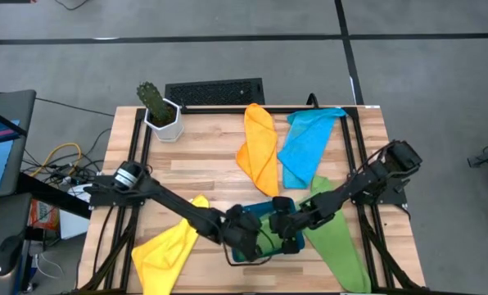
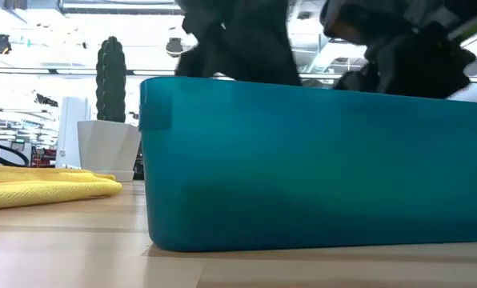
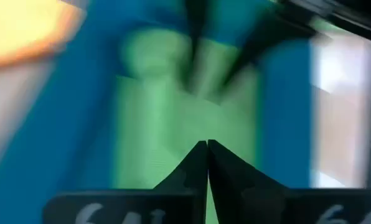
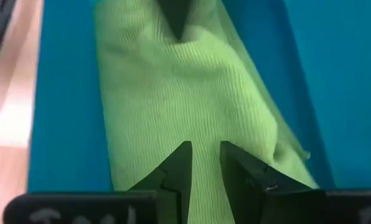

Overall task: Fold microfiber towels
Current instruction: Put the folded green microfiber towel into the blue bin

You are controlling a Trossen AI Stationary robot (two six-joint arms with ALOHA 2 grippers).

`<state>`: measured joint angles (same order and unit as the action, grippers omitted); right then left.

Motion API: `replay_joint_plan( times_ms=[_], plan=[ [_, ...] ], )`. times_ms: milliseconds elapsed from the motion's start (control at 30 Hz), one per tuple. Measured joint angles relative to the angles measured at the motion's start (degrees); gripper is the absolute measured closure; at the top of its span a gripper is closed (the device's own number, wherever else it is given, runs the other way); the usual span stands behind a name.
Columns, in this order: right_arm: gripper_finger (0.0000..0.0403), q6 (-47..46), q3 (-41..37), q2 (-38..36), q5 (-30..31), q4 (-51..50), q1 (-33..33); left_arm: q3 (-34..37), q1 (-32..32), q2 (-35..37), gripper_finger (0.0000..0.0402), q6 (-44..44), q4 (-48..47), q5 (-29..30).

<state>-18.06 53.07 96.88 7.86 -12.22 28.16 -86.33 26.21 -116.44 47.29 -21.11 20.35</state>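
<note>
From above, you have a potted cactus (image 1: 156, 106) and a dark keyboard (image 1: 214, 91) at the far edge of the table (image 1: 203, 164). An orange towel (image 1: 259, 147) and a sky-blue towel (image 1: 306, 146) lie side by side; a yellow towel (image 1: 169, 250) sits near the left front corner, and a green towel (image 1: 339, 243) lies beside the teal tray (image 1: 246, 256). Both arms meet over that tray.

At table height, the tray wall (image 2: 318, 176) blocks nearly everything behind it.

In your left wrist view, the left end effector (image 3: 207, 149) is pinched shut just above a folded green towel (image 3: 167, 124) in the tray.

In your right wrist view, the right end effector (image 4: 203, 152) stands narrowly parted over the same towel (image 4: 173, 93), gripping it.
</note>
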Motion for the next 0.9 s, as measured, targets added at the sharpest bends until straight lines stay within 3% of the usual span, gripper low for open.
replay_joint_plan(
  times_ms=[100,367,700,900],
  plan=[
    [0.0296,-0.91,-1.04,1.22,0.13,1.09,-0.02,1.88,-0.32,0.02,0.0401,-0.05,2.91,-3.34],
    [0.0296,-1.18,-1.08,4.20,1.27,1.03,-0.28,2.24,-0.70,0.07,0.0401,3.05,-8.81,-5.08],
    [0.0296,-3.62,-1.04,5.22,0.68,0.73,-0.90,2.13,-0.82,-1.15,0.0401,5.21,-16.92,-3.39],
    [0.0296,-2.14,-0.96,0.63,2.21,0.62,-0.88,1.93,-0.82,1.61,0.0401,7.30,-21.58,-1.84]
  ],
)
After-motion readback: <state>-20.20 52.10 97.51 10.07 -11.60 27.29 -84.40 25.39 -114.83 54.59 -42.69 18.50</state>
